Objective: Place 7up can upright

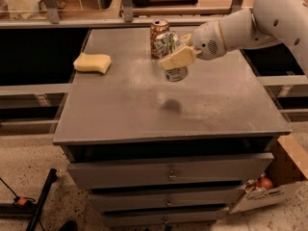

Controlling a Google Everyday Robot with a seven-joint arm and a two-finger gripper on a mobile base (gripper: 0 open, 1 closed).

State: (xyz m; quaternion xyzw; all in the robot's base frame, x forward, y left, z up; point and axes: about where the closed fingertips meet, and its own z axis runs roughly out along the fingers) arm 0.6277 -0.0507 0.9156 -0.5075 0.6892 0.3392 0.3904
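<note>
The gripper [172, 57] reached in from the right at the end of the white arm [240, 25], its jaws pinching the 7up can [167, 42] across the middle of the body, one cream finger [179, 57] lying over the can's front. The can hung clear of the table [120, 114], roughly upright with its top leaning slightly left, and a dark shadow [171, 105] on the surface below showed the gap. A side grip like this left the shiny base free, which would suit setting the can down on its end. Just behind the held can stood a brown-orange can [159, 27] near the table's far edge, so close in the camera view that I could not tell if the two touched; a drop straight down or toward the near side looked safer than one farther back. A yellow sponge [92, 62] lay well apart to the left. The middle and front of the table offered broad open room, away from every edge.
</note>
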